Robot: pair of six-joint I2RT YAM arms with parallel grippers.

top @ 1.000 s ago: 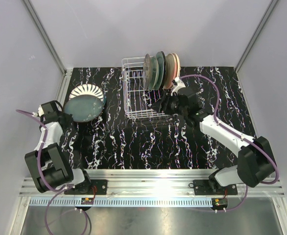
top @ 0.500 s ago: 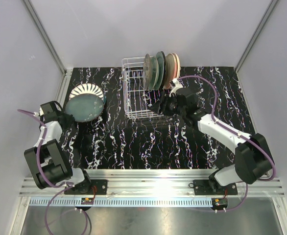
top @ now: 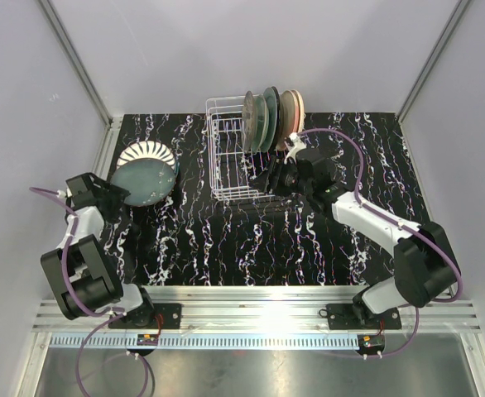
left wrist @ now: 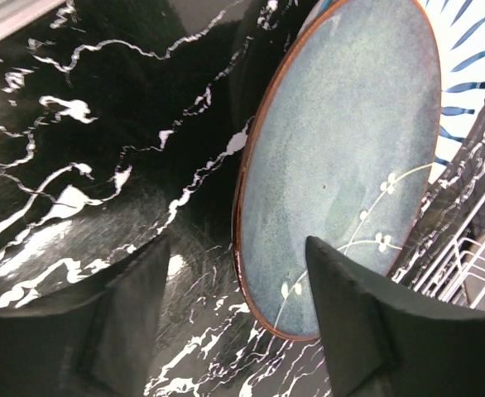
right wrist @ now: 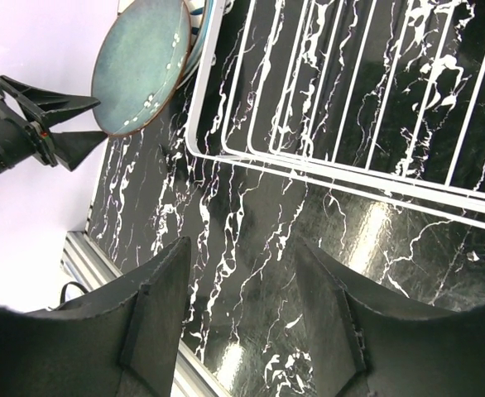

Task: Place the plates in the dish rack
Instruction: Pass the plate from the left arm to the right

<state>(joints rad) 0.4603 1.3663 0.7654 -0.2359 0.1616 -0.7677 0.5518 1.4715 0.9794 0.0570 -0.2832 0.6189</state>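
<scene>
The black table [top: 226, 240], veined with white, carries the white wire dish rack [top: 224, 132] at its far middle. The rack is an open-sided basket of thin bars. At its right end a row of plates [top: 269, 116] stands on edge, close together, in grey, green and peach tones.

On the left of the table, well apart from the rack, lies a blue-green plate [left wrist: 342, 165] with a brown rim and small white flower sprigs. It lies over the near part of a white plate with dark radial stripes [top: 143, 150] and reaches down onto the table.

The left gripper [left wrist: 238, 248] sits at the blue-green plate's near rim with its fingers spread. The rim passes between them without either pad touching it. The right gripper [right wrist: 242, 248] is well above the table just beside the rack's near right corner, fingers apart and empty.

A second ago the left gripper's fingers were pressed together at that rim. They have since opened, and the left wrist has barely moved. The blue-green plate has stayed in place. The right arm has eased a little closer to the rack.
</scene>
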